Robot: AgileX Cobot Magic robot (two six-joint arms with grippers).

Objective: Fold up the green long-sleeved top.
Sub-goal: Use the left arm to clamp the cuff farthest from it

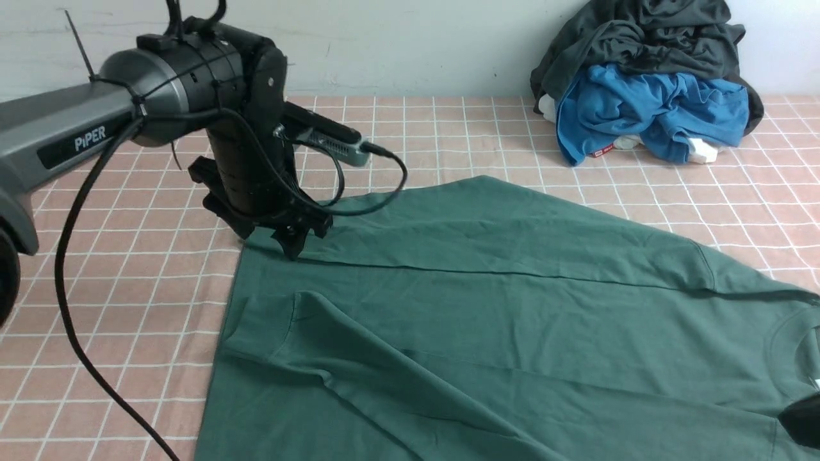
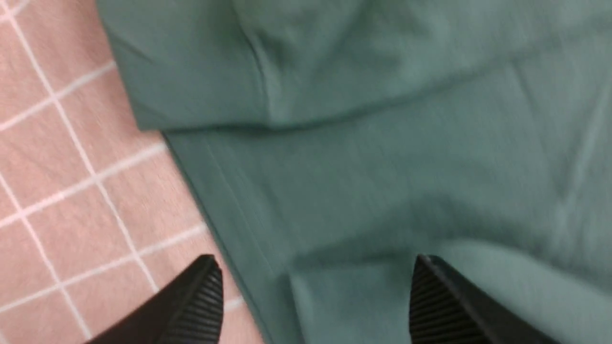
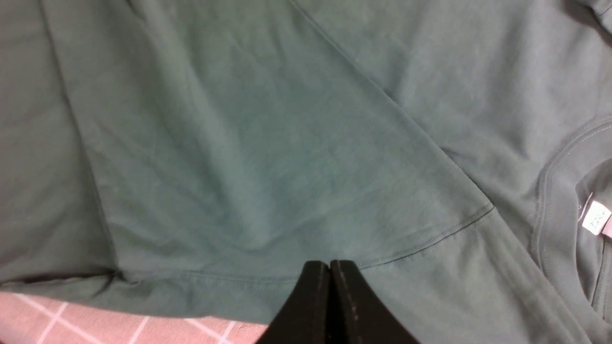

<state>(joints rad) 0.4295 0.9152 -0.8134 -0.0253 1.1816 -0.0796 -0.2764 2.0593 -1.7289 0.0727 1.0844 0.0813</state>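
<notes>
The green long-sleeved top [image 1: 487, 307] lies spread on the pink checked tablecloth [image 1: 128, 307], its neck at the right with a white label [image 3: 596, 217]. Its far part is folded over the body, and a sleeve [image 1: 346, 378] lies across the near part. My left gripper [image 1: 291, 246] is open just above the top's far-left corner. In the left wrist view the gripper [image 2: 313, 267] has one finger over the cloth and one over the top [image 2: 382, 167]. My right gripper [image 3: 329, 263] is shut and empty above the top [image 3: 287, 143] near a shoulder seam; only a dark bit of it [image 1: 801, 419] shows in the front view.
A pile of clothes sits at the back right against the wall: a charcoal-grey garment [image 1: 640, 32] on a bright blue one [image 1: 647, 109] with a red tag [image 1: 599, 152]. The left arm's black cable [image 1: 70, 307] hangs over the tablecloth at the left.
</notes>
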